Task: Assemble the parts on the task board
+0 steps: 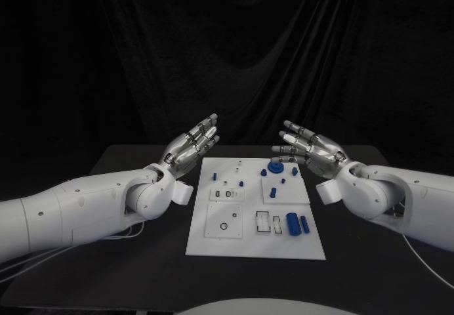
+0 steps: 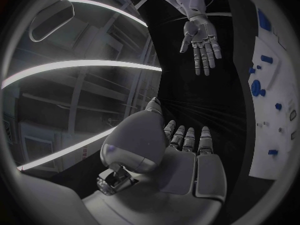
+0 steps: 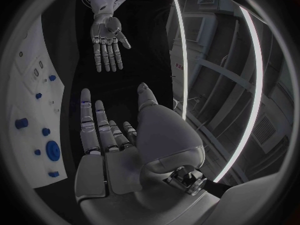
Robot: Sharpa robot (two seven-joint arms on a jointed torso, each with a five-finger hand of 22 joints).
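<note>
Both hands are raised over the far end of the counter (image 1: 142, 275), palms turned toward each other, fingers spread apart and holding nothing. The left hand (image 1: 192, 147) stands just past the far left corner of the task board (image 1: 213, 246); the right hand (image 1: 308, 152) stands just past its far right corner. The white board lies between and nearer than the two hands, its long axis running near to far. The blue parts sit mostly on its right half: a round part (image 1: 274, 168) at the far end and a long cylinder (image 1: 295, 223) lying near-to-far toward the near right. Those parts lie below and nearward of the right hand's fingers (image 1: 288, 138), so the right hand looks better placed to reach them, coming down and back toward the robot.
</note>
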